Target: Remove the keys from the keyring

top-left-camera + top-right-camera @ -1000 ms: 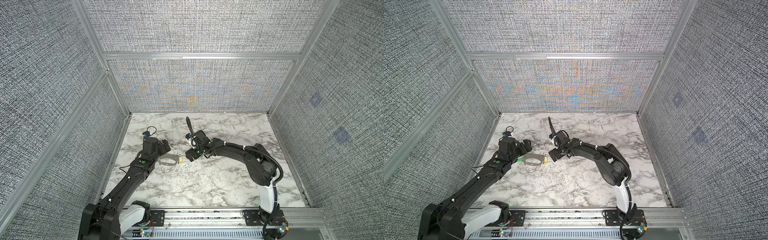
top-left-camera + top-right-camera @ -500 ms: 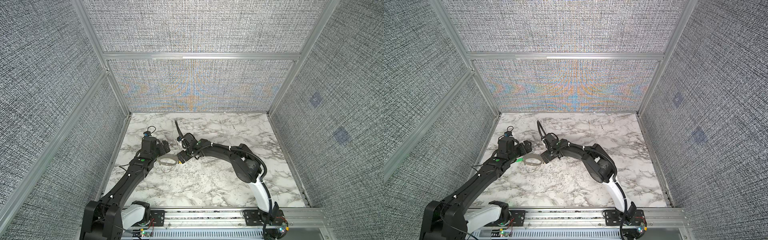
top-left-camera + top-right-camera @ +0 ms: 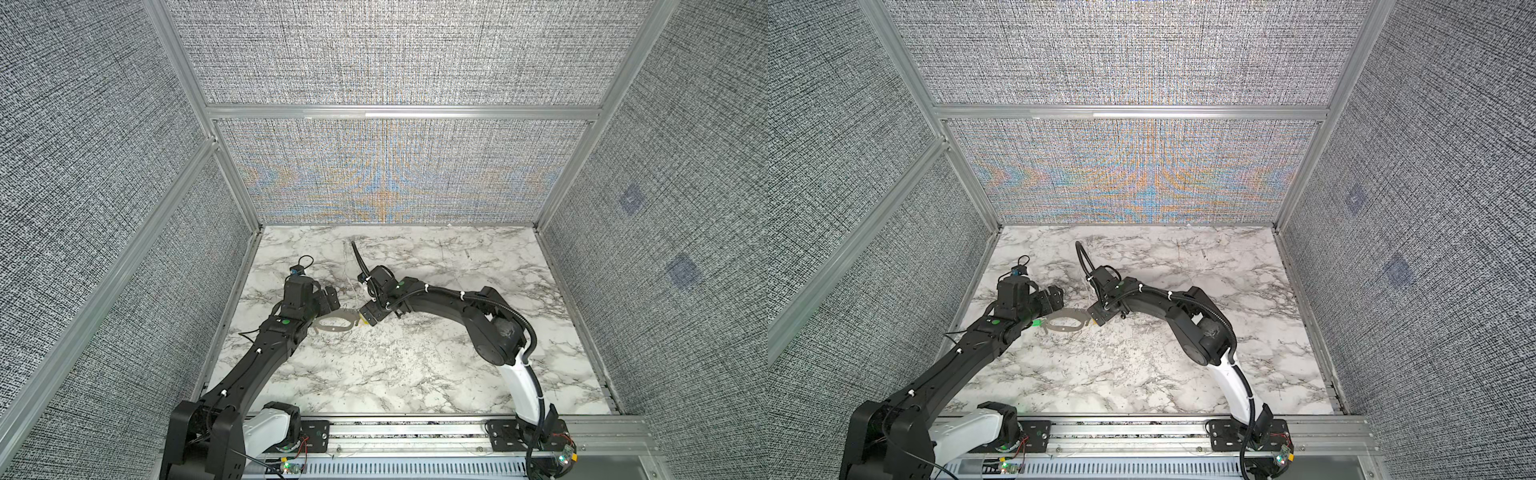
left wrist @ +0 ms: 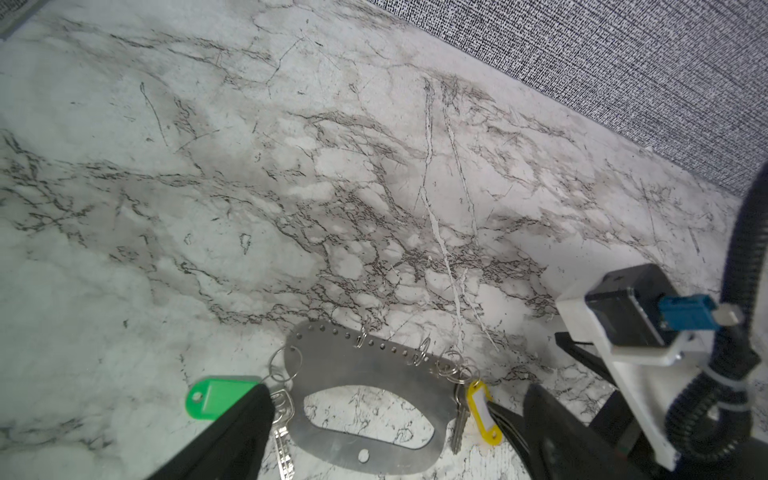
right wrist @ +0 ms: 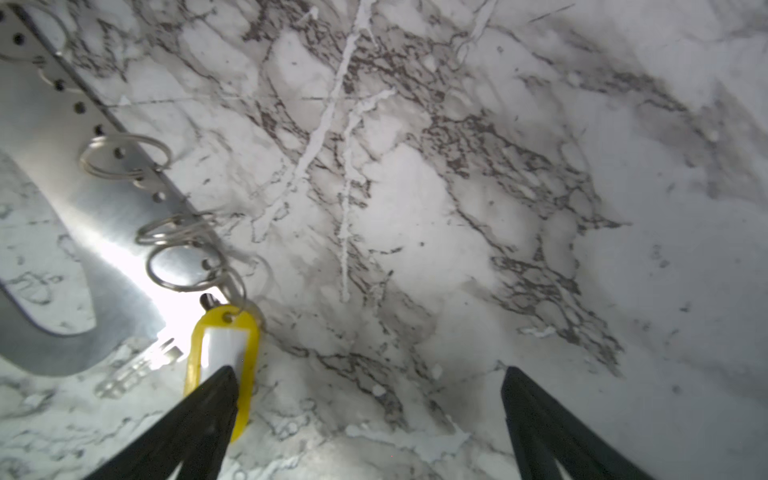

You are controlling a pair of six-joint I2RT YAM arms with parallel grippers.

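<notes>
Scene: two black robot arms meet low over a white, grey-veined marble-look table (image 3: 395, 374), boxed in by grey woven-fabric walls (image 3: 395, 62).
Keyring: the keyring (image 4: 353, 365) is a flat plate of dull grey metal, long and rounded, with a large oval slot. It lies flat on the table between the two arms, left of centre in both top views.
Split rings: thin wire split rings (image 5: 124, 158) thread a row of small holes along one edge of the plate.
Green end: the green-tagged key (image 4: 282, 428) is small, silver and toothed. It hangs from the plate's end nearer the left arm, beside its glossy green tag (image 4: 216, 395).
Yellow end: the yellow-tagged key (image 4: 459, 419) hangs from the opposite end. Its yellow tag (image 5: 224, 345) is rounded plastic with a white insert.
Left claw: the left gripper (image 4: 399, 392) is spread wide and grips nothing. In the left wrist view, one fingertip overlaps the green tag; contact cannot be told.
Right claw: the right gripper (image 5: 368, 372) is fully spread and empty, with one fingertip over the yellow tag and the other above bare marble.
Likely reason: each arm seems to take one end, so one can steady the plate while the other works a key free.
Handling: the thin metal on the smooth surface probably resists pinching, and the thicker tags look easier to grasp.
</notes>
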